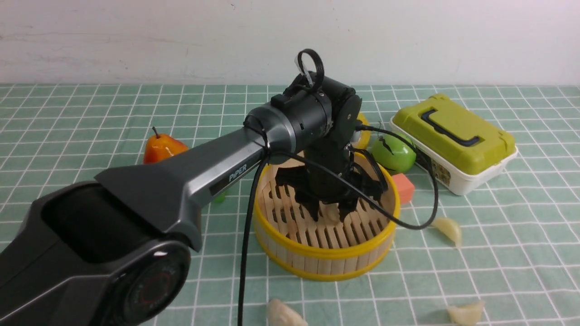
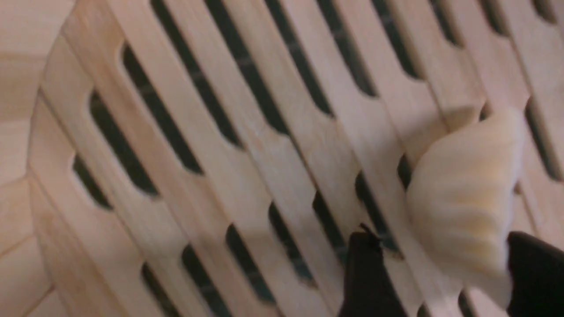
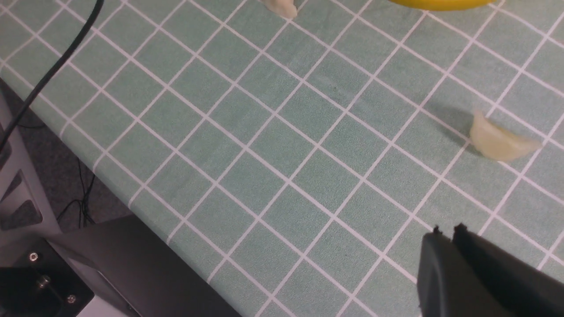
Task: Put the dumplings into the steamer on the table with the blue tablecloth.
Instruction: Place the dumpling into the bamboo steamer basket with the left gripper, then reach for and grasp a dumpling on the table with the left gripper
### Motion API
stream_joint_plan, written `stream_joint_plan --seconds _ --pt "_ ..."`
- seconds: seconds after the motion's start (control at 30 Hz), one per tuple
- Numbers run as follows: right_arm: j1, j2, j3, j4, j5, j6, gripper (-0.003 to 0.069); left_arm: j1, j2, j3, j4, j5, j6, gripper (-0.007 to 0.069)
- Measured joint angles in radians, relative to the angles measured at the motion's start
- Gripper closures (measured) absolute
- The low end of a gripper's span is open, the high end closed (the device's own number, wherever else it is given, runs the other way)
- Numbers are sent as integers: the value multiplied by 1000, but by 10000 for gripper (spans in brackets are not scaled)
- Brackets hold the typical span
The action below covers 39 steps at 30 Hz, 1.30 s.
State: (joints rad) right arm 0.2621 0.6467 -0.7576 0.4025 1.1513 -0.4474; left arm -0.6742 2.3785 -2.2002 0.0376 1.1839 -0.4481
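The steamer (image 1: 326, 256) stands mid-table on the blue tablecloth (image 1: 90, 117). My left gripper (image 1: 329, 209) reaches down inside it, just above the slatted floor (image 2: 229, 145). Its jaws stand apart around one dumpling (image 2: 462, 202), which lies on the slats against one finger, with a gap to the other finger (image 2: 365, 273). The same dumpling shows in the front view (image 1: 333, 212). Three dumplings (image 1: 448, 228) lie on the cloth: right of the steamer, near front (image 1: 283, 314) and front right (image 1: 464, 312). My right gripper (image 3: 448, 230) is shut and empty, hovering near a dumpling (image 3: 498, 141).
A white box with a green lid (image 1: 453, 136) stands at the back right, with a green fruit (image 1: 393, 153) and an orange block (image 1: 403, 186) beside the steamer. An orange pear (image 1: 163, 147) lies at the left. The table's near edge (image 3: 145, 207) shows in the right wrist view.
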Motion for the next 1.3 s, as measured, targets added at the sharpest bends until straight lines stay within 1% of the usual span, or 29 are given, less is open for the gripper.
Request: stream_joint_plan --seconds 0.03,0.13,0.33,0.4,0.43,0.5,0.53,0.63,0.67,0.7,0.73,0.8,0.87,0.9,1.0,1.1,1.17,1.3 --pt "0 0 0 0 -3 0 625 0 -8 -7 -2 30 4 165" --pt "9 0 0 0 -14 0 621 0 -48 -14 -5 43 30 125" --pt "49 0 0 -6 -45 0 617 0 -256 -1 -76 50 104 112" --pt "51 0 0 -17 -54 0 615 0 -362 43 -88 50 121 112" --pt "51 0 0 -24 -58 0 613 0 -447 107 -87 50 128 112" --pt "51 0 0 -27 -63 0 609 0 -527 196 -75 51 130 111" --pt "51 0 0 -28 -66 0 607 0 -589 291 -67 54 130 111" --pt "51 0 0 -33 -73 0 606 0 -684 510 -60 55 108 111" --pt "51 0 0 -33 -74 0 605 0 -689 526 -59 53 102 111" --pt "51 0 0 -34 -79 0 603 0 -720 655 -58 29 67 111" --pt "51 0 0 -34 -86 0 601 0 -731 729 -58 -9 41 111" --pt "51 0 0 -34 -97 0 599 0 -737 833 -58 -89 0 111" --pt "51 0 0 -34 -108 0 596 0 -729 946 -58 -213 -57 111" --pt "51 0 0 -34 -109 0 596 0 -728 954 -58 -234 -65 111" --pt "51 0 0 -33 -118 0 592 0 -689 1038 -59 -367 -93 111" --pt "51 0 0 -33 -122 1 587 0 -648 1047 -68 -421 -98 111" --pt "51 0 0 -33 -122 9 587 0 -627 1048 -91 -448 -105 111" --pt "51 0 0 -33 -122 14 583 0 -578 1048 -196 -498 -123 111"
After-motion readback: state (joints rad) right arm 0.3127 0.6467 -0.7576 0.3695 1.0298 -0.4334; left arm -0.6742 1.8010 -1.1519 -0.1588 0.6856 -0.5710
